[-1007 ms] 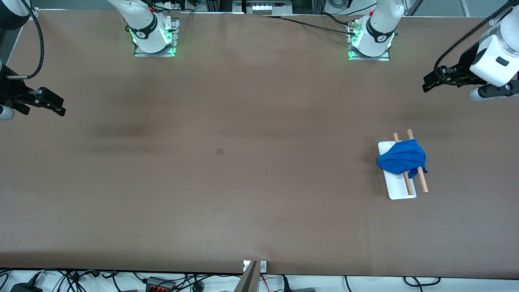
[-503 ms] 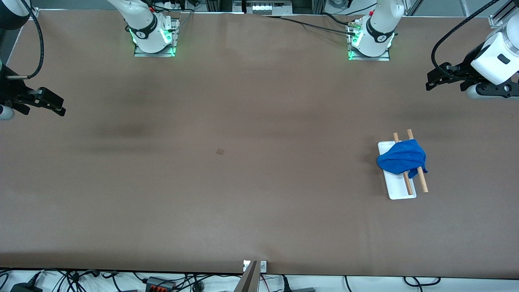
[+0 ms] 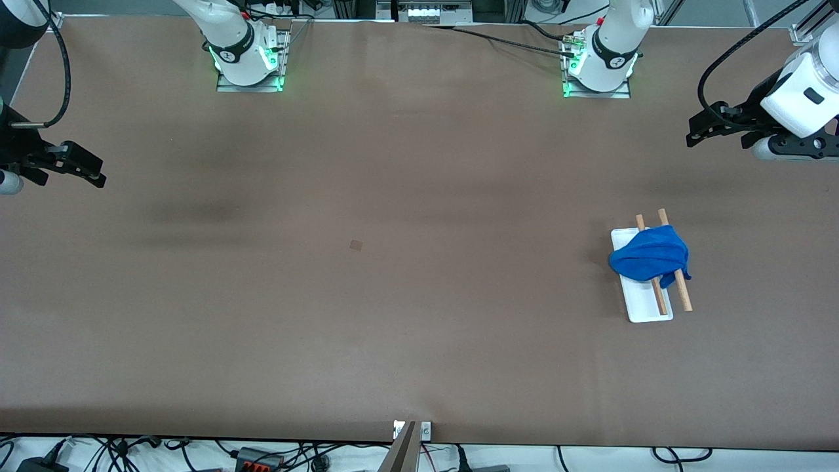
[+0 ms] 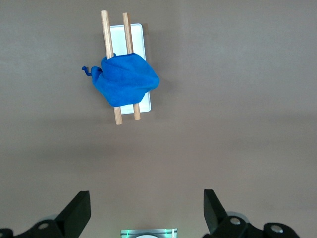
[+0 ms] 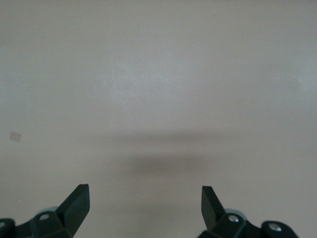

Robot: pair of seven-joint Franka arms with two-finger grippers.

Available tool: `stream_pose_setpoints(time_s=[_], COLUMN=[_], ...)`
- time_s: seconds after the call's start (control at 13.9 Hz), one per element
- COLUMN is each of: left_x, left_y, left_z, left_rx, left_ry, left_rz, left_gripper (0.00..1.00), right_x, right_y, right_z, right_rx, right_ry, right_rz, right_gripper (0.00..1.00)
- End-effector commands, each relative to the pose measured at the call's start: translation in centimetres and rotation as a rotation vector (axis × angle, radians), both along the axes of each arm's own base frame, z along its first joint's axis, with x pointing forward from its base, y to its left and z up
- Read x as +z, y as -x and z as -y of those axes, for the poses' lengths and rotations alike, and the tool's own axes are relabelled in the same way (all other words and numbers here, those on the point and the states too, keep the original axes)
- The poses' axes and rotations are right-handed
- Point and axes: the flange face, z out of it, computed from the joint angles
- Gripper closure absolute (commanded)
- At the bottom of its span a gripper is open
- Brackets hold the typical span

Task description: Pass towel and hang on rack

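Brown table (image 3: 393, 295) fills the scene, with a small square mark (image 3: 356, 245) near its middle. Toward the left arm's end stands the rack (image 3: 645, 308), its white base under two wooden rods, and the towel (image 3: 649, 255) lies crumpled over both rods, a corner drooping past the outer rod. In the left wrist view the towel (image 4: 124, 79) and rack (image 4: 138, 37) sit well ahead of the fingers (image 4: 77, 210), apart from them. Left gripper (image 3: 704, 128) hangs over the table, fingers spread wide, holding nothing. Right gripper (image 3: 82, 167) waits over the right arm's end, fingers (image 5: 74, 203) spread wide and empty above bare table.
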Motion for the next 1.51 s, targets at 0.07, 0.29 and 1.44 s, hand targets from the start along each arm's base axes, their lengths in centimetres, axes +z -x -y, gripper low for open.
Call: stream_pose_setpoints(time_s=[0.07, 0.29, 1.44], left_x=[0.2, 0.1, -0.3], left_y=[-0.4, -0.9, -0.4], left_z=[-0.5, -0.6, -1.3], left_rx=[-0.005, -0.005, 0.016], left_ry=[0.017, 0.025, 0.048], left_rz=[0.027, 0.044, 0.0], left_gripper=[0.0, 0.0, 0.0], right_x=[0.3, 0.3, 0.1], right_y=[0.2, 0.2, 0.2], right_z=[0.2, 0.2, 0.2], right_rx=[-0.003, -0.003, -0.004], right_ry=[-0.012, -0.012, -0.012], right_rz=[-0.003, -0.003, -0.007], right_gripper=[0.0, 0.0, 0.0])
